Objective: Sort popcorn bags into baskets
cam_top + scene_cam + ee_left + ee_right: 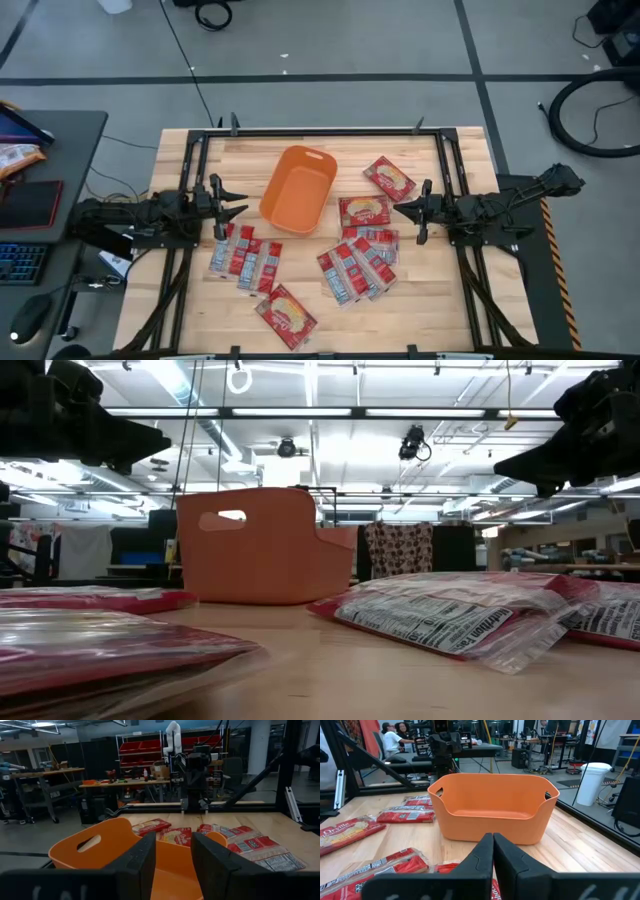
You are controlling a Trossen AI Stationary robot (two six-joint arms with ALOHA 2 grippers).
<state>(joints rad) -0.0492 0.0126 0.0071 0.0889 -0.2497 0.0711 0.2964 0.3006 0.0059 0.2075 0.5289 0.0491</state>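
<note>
The orange basket (297,188) stands on its base at the middle of the table, and nothing shows inside it (492,805). Red popcorn bags lie flat on the wood: squarish ones (390,178) (363,211) (286,316), and narrower red-and-white ones in a left cluster (245,258) and a right cluster (358,265). My left gripper (240,199) hovers open at the basket's left side, above the table (173,851). My right gripper (398,208) hovers shut to the basket's right, pointing at it (493,841).
A dark metal frame (320,131) runs along the table's far edge and sides. A desk with a keyboard and mouse (30,250) stands off the table's left. Bare wood lies at the far left corner and along the near edge between the bag groups.
</note>
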